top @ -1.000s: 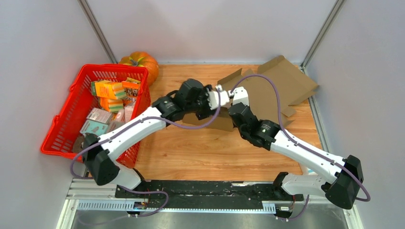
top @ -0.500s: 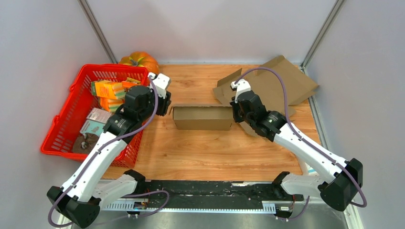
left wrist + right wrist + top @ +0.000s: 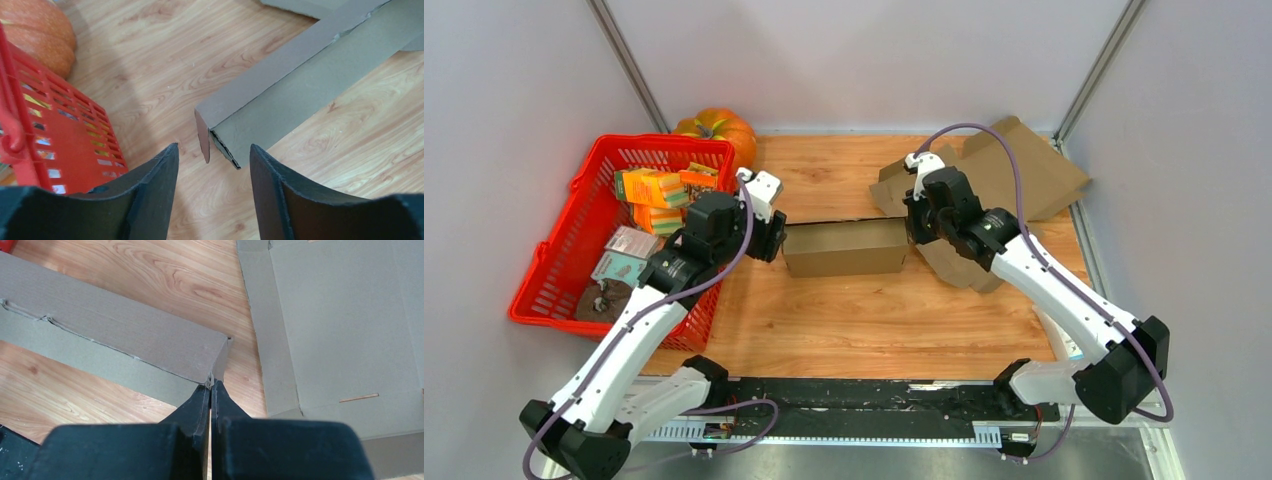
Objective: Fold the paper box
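Flanking the paper box point(image 3: 844, 248) on the desk point(image 3: 854, 320), left gripper point(image 3: 212, 147) gapes empty; right gripper point(image 3: 210, 385), shut, touches its right end.

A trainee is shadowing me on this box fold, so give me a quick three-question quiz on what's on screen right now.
1. True or false: the left gripper is clamped on the box.
2. What sits behind the basket, at the table's far edge? A) a pumpkin B) a bottle C) a bowl
3. Which gripper is shut, and where are its tips?

Key
1. False: it is open, with the box's left end just ahead of its fingers.
2. A.
3. The right gripper; its tips are at the corner of the box's right end.
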`<state>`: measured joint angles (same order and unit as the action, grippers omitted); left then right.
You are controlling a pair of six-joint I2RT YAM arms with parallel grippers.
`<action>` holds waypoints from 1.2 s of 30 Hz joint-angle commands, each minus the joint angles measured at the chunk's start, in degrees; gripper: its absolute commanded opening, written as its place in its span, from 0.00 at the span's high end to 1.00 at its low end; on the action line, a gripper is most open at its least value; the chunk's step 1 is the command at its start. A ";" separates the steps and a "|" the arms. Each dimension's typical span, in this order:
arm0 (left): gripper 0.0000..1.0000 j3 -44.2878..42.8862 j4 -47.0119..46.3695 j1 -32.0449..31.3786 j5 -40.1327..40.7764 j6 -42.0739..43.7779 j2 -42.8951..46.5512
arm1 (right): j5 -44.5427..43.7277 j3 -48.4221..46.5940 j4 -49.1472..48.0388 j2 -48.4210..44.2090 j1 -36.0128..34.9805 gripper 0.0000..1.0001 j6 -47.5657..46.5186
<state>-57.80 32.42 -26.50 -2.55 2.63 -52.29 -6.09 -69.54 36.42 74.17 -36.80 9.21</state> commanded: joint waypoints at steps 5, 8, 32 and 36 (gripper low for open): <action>0.48 -3.20 3.70 0.13 -0.09 -0.97 -5.72 | 4.77 -3.85 3.04 1.24 1.46 1.00 0.46; 0.51 -2.76 3.44 0.13 1.93 0.09 -5.89 | 5.21 -4.11 3.21 1.59 1.55 1.00 0.28; 1.00 -24.56 24.79 0.13 -1.14 -10.80 -24.70 | 5.21 -26.42 26.14 14.67 2.08 1.00 11.17; 1.00 -22.45 22.86 0.13 -2.20 -12.21 -24.70 | 8.71 -27.84 27.21 16.79 3.13 1.00 12.67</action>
<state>-81.14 55.55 -25.96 0.23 -6.00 -77.28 -2.46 -93.95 60.16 89.27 -34.02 18.37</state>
